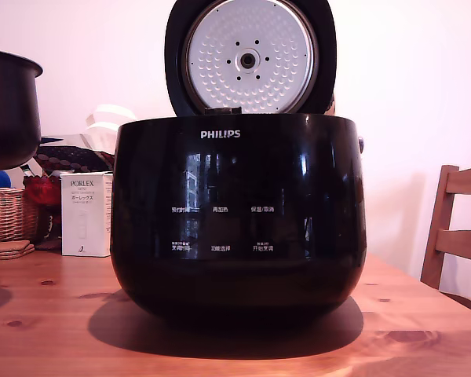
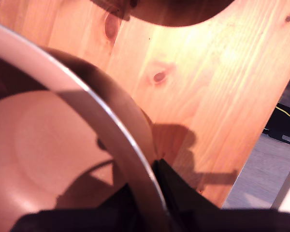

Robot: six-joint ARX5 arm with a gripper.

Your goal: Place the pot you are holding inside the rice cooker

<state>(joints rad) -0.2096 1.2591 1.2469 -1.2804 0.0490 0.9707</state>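
Observation:
The rice cooker (image 1: pixel 239 212), glossy black with white PHILIPS lettering, stands in the middle of the wooden table (image 1: pixel 55 330). Its round lid (image 1: pixel 250 56) is up, showing the dimpled silver inner plate. The pot (image 1: pixel 8 110), matte dark with a flared rim, hangs in the air at the exterior view's left edge, clear of the cooker and about level with its top. In the wrist view the pot's (image 2: pixel 48 145) inside and pale rim fill one side, over the table. My gripper (image 2: pixel 152 193) is shut on that rim, one black finger inside and one outside. The exterior view does not show the gripper.
A white PORLEX box (image 1: pixel 86 214) and a wicker basket (image 1: pixel 8 214) stand behind the pot on the exterior view's left. A wooden chair (image 1: pixel 459 236) is at the right. The wrist view shows the table's edge and the floor (image 2: pixel 266 164) beyond it.

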